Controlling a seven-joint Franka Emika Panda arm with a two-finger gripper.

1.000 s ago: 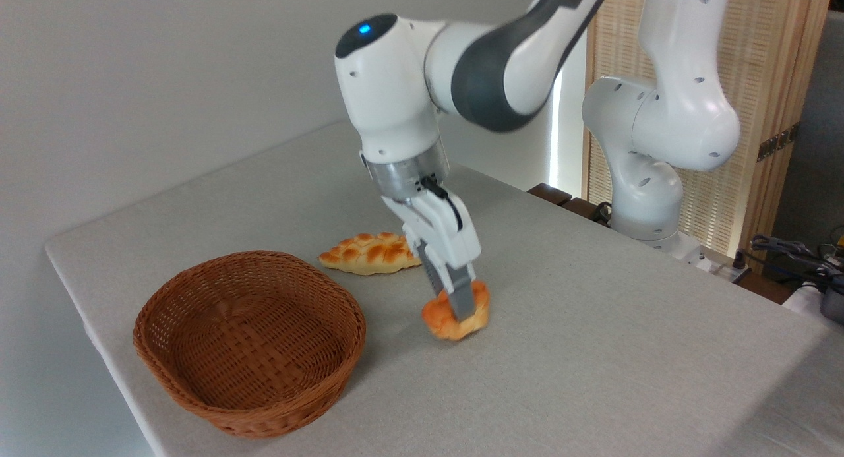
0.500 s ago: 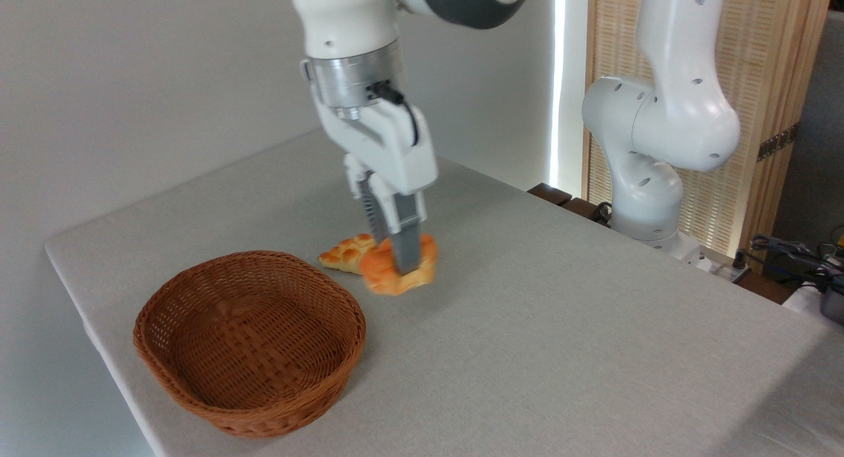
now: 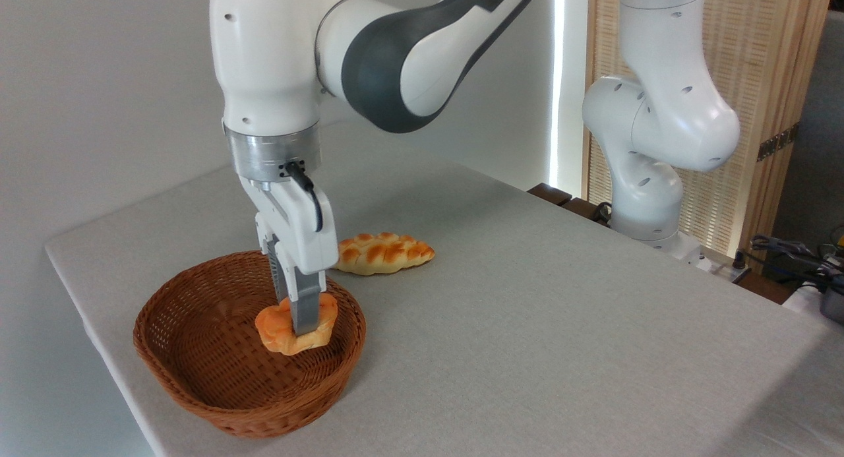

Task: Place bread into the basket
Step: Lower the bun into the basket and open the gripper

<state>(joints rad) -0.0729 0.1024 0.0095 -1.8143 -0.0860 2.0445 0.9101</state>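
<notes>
One bread (image 3: 290, 332) is now hanging over the basket (image 3: 198, 384), no longer beside it; fingers (image 3: 304, 318) clamping it, basket holding nothing else.

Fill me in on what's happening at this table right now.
A white robot arm's claw is shut on a small orange bread bun and holds it inside the rim of the round wicker basket, low over the right part of its floor. Whether the bun touches the weave cannot be told. It is not released yet. A long braided loaf lies on the grey table just behind the basket, untouched.
</notes>
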